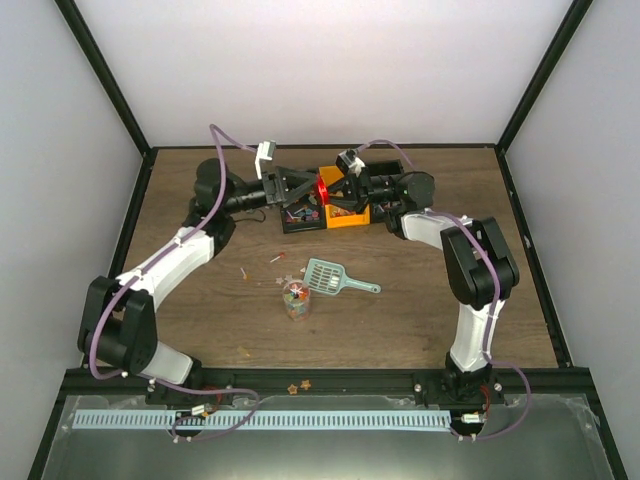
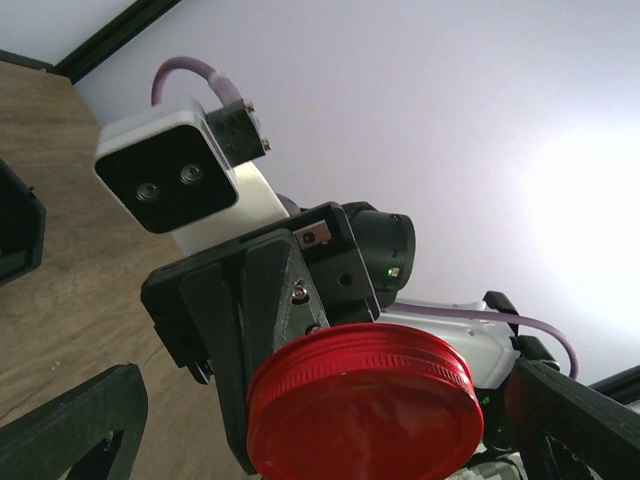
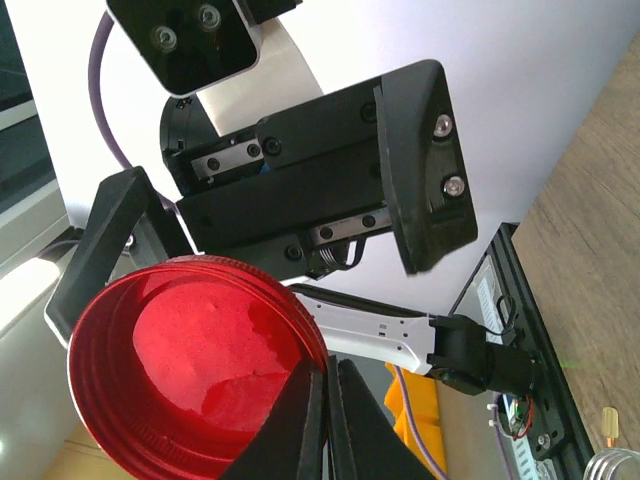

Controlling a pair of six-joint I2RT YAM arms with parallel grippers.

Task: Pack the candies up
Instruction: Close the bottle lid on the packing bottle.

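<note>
Top view, jar (image 1: 295, 300): I see candies (image 1: 294, 292) inside; it stands well apart from both grippers, on their base side, beside the scoop (image 1: 335, 277).
black bin (image 1: 292, 226): under the grippers, coloured bits inside.
right gripper (image 3: 328, 385): pinching the lid (image 3: 190, 370) by its rim.
left gripper (image 1: 303, 187): wide, straddling the lid, not touching.

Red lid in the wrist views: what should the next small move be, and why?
Probably close the left tool on the red lid. Its fingers stand wide open on either side of the lid, while the right tool is shut on the lid's rim, holding it in the air. That looks like a handover awaiting the second grip.
</note>
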